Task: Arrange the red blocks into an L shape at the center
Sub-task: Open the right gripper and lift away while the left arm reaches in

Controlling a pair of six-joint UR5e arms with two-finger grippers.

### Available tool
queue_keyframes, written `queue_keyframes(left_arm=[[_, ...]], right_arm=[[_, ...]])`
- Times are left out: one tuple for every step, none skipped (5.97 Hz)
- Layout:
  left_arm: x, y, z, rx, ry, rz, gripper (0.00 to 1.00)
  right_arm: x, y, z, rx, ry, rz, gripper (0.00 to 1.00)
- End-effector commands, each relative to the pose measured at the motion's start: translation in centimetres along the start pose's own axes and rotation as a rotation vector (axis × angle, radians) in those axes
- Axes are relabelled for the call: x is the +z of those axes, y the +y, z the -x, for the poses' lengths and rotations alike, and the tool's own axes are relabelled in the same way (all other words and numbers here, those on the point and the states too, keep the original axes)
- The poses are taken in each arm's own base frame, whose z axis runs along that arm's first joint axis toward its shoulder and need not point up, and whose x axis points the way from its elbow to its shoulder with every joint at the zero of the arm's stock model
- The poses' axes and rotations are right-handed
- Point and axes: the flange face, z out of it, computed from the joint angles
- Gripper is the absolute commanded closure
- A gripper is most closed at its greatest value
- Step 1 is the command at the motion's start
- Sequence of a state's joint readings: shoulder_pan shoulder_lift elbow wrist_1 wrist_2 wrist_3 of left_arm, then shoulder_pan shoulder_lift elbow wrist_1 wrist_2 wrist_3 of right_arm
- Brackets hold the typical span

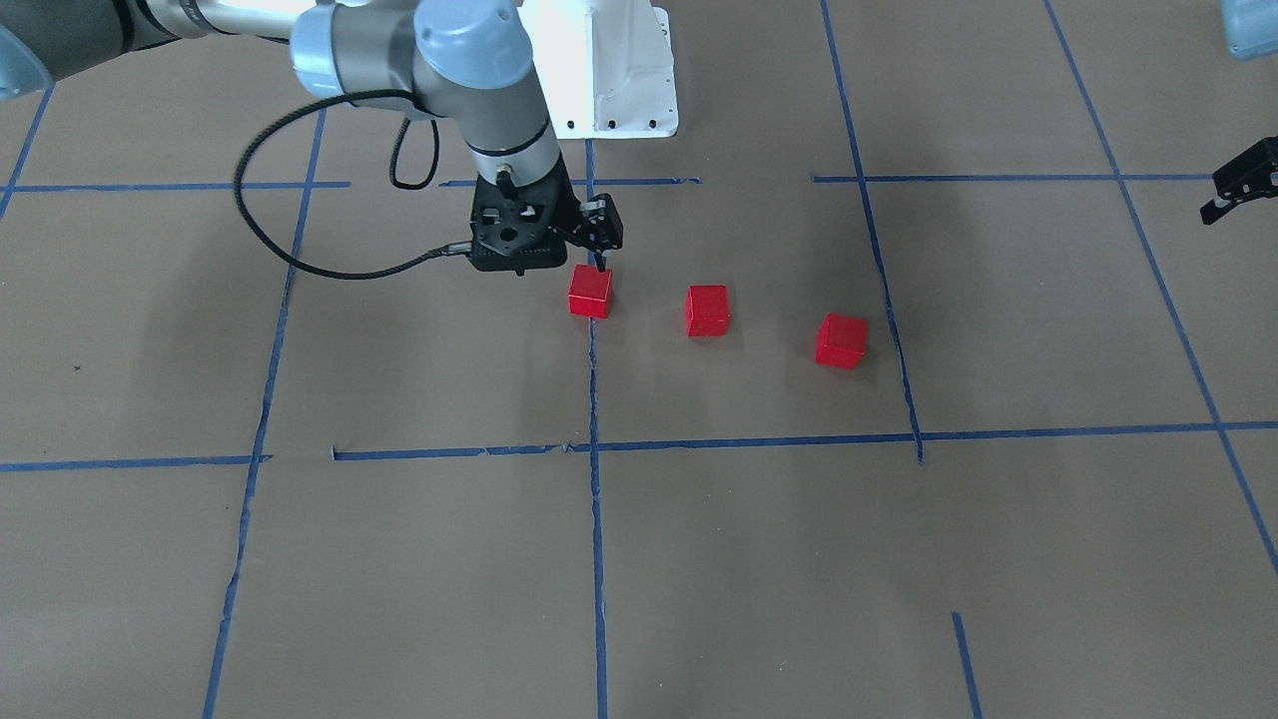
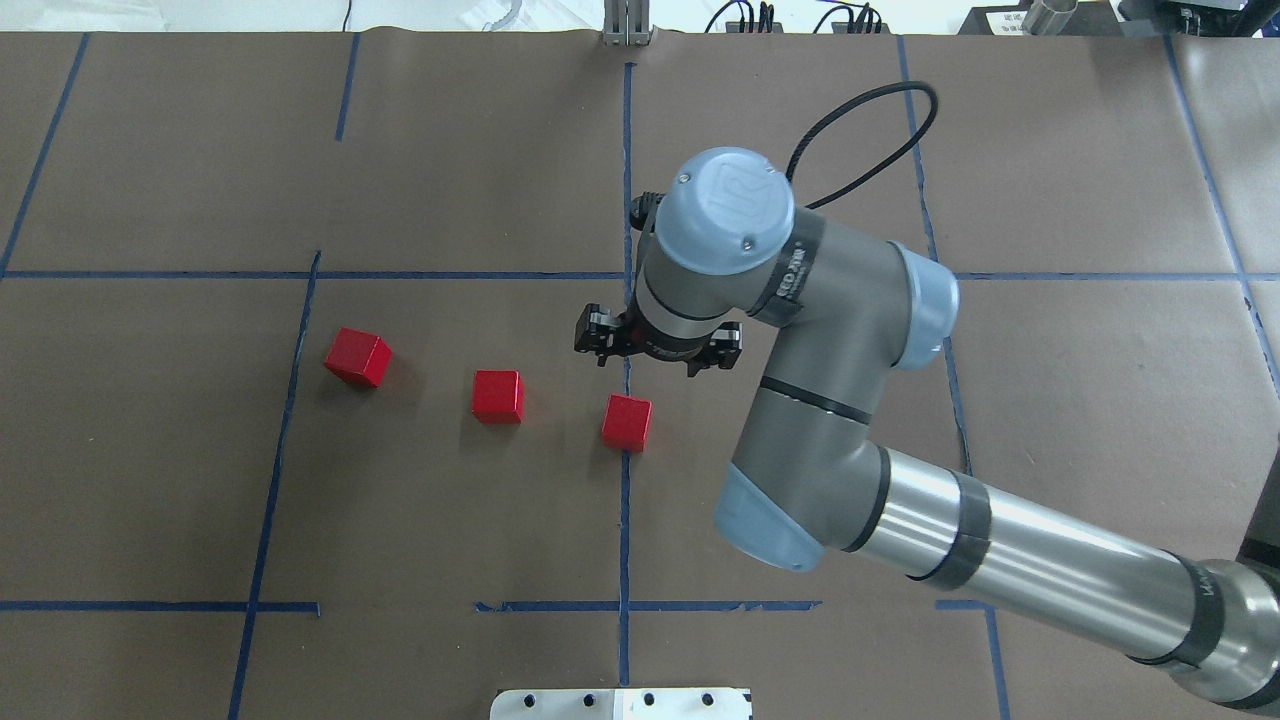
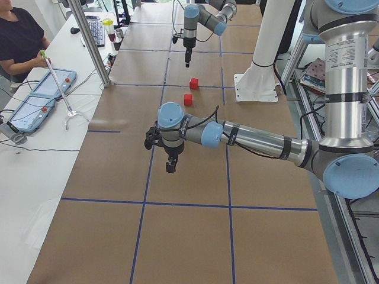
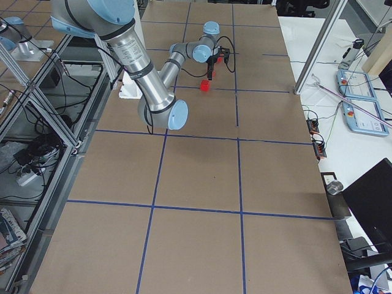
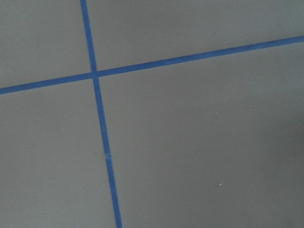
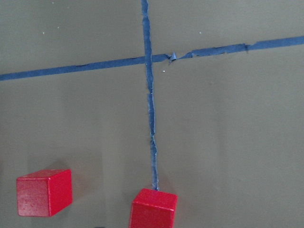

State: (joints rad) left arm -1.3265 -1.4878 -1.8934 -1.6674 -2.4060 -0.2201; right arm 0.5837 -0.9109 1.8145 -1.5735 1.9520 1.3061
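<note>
Three red blocks lie in a loose row on the brown paper: one (image 1: 590,292) on a blue tape line, one (image 1: 708,311) in the middle, one (image 1: 841,341) farthest out. From overhead they are the near-centre block (image 2: 627,422), the middle block (image 2: 498,396) and the left block (image 2: 358,357). My right gripper (image 1: 599,262) points down well above the table, beside the block on the line; it is open and holds nothing. The right wrist view shows that block (image 6: 153,209) and the middle one (image 6: 44,192). My left gripper (image 1: 1213,210) hangs well off to the side, is open and is empty.
Blue tape lines (image 1: 595,519) divide the paper into large squares. The white base mount (image 1: 611,70) stands at the robot's edge of the table. A black cable (image 1: 262,235) loops off the right wrist. An operator (image 3: 18,35) sits at a side desk.
</note>
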Motion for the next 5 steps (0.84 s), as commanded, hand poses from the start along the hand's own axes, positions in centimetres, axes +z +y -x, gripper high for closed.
queue_keyframes(left_arm=[[2.9,-3.7,-11.2,-0.039,0.112,-0.019,0.0],[4.9,-4.8,-17.6,-0.072,0.155,-0.004,0.0],[8.4,-5.7,-26.9,-0.083,0.153,0.01,0.0],[11.2,-5.1,-33.6,-0.09,0.158,0.023,0.0],[13.3,-6.5,-38.7,-0.133,0.17,0.049,0.0]], right_arm=[[-5.0,0.5,-8.0,0.022,-0.011,-0.048,0.0],[-5.9,0.8,-11.1,0.036,0.001,-0.07,0.0],[-6.4,-0.9,-13.6,0.071,0.028,-0.094,0.0],[-5.8,-0.9,-16.3,0.064,0.066,-0.083,0.0],[-6.1,-1.7,-17.1,0.082,0.083,-0.103,0.0]])
